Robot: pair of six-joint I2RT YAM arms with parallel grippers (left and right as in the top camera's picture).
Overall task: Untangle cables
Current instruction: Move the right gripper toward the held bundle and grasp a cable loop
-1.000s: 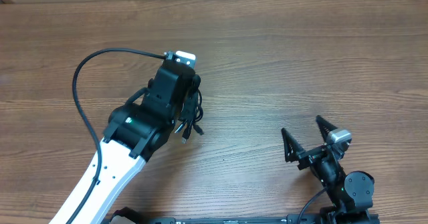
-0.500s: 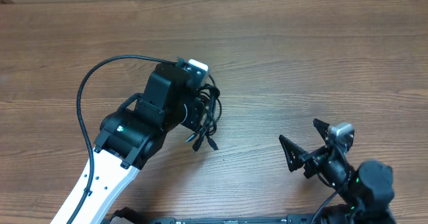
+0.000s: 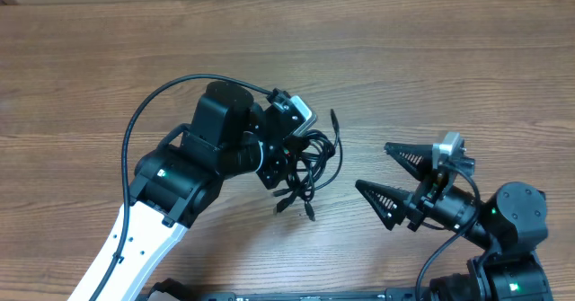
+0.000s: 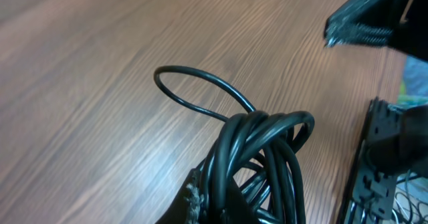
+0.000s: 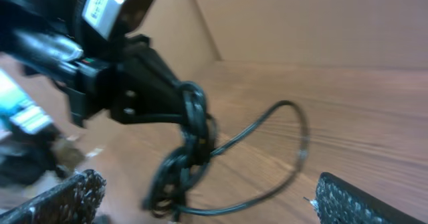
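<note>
Black cables [image 3: 305, 166], one bunch with cords too tangled to count, hang pinched in your left gripper [image 3: 286, 160] over the wood table [image 3: 467, 58]. Overhead, that arm has swung them rightward, and your right gripper [image 3: 372, 166] has turned toward them, jaws spread. Left wrist view: one loop sticks out. Right wrist view: two spread fingers [image 5: 60, 197] frame the bunch.

Brown wood-grain tbl [image 3: 449, 58].
</note>
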